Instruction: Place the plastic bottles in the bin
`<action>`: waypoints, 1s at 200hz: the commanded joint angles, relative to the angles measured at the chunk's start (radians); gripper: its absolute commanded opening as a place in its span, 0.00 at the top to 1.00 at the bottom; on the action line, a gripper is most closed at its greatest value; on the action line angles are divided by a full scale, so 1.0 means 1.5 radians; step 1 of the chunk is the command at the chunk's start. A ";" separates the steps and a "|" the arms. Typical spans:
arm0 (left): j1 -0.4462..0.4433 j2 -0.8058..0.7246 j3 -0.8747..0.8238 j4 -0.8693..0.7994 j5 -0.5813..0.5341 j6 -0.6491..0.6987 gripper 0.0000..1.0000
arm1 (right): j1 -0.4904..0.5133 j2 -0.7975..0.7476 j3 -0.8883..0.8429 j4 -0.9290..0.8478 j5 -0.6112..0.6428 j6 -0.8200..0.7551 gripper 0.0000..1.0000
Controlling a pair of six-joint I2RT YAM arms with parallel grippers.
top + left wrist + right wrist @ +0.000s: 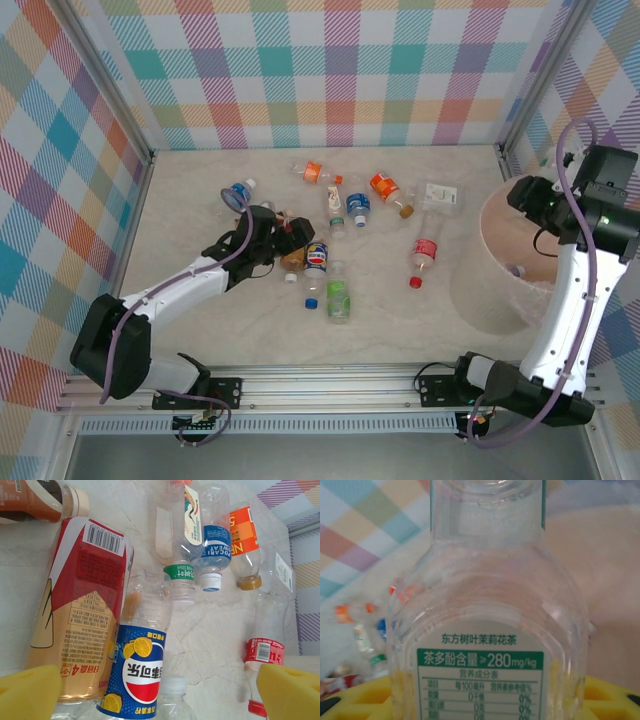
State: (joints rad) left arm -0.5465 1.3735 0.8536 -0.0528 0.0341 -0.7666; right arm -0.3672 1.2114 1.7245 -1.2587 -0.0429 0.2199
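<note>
"What's in the right gripper (527, 196)?"

"A green-labelled bottle (480, 645), clear, clamped between the yellow pads (357, 700) with its neck pointing away from the wrist. It hangs at the far rim of the bin (490, 250), the pink bucket on the right of the table (400, 335)."

"And the left gripper (295, 238)?"

"Jaws spread wide, nothing gripped. Between its pads (27, 692) lie a red-and-gold bottle (80, 615), just inside one pad, and a blue Pepsi bottle (137, 672) touching it."

"Anything crowding them?"

"Plenty. Beyond those two lie a clear green-labelled bottle (37, 500), a Pocari Sweat bottle (216, 550) and an orange-labelled bottle (245, 540), close together. A red-labelled bottle (425, 252) lies farther right, towards the bin."

"The arms?"

"The left reaches low from the near left towards the middle. The right stands tall, its wrist bent over the bin."
</note>
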 commanded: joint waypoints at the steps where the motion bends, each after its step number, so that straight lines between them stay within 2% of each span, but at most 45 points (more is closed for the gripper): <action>1: 0.002 0.007 0.027 -0.026 -0.016 0.006 0.00 | -0.006 0.002 -0.019 -0.076 0.116 -0.007 0.61; 26: 0.002 0.010 0.033 -0.038 -0.025 0.005 0.00 | -0.007 0.004 -0.059 -0.066 0.126 -0.001 0.60; 60: 0.003 0.010 0.043 -0.058 -0.031 0.003 0.00 | -0.011 0.003 -0.135 -0.044 0.194 0.023 0.59; 170: 0.003 -0.020 0.026 -0.107 -0.083 -0.022 0.00 | -0.028 0.051 -0.247 0.056 0.178 0.034 0.51; 200: 0.003 -0.021 0.033 -0.137 -0.112 -0.023 0.00 | -0.029 0.048 -0.257 0.068 0.148 0.037 0.41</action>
State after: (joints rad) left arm -0.5465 1.3666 0.8936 -0.1959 -0.0776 -0.7937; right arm -0.4007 1.2919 1.3468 -1.1900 0.2115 0.2546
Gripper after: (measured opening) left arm 0.998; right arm 0.559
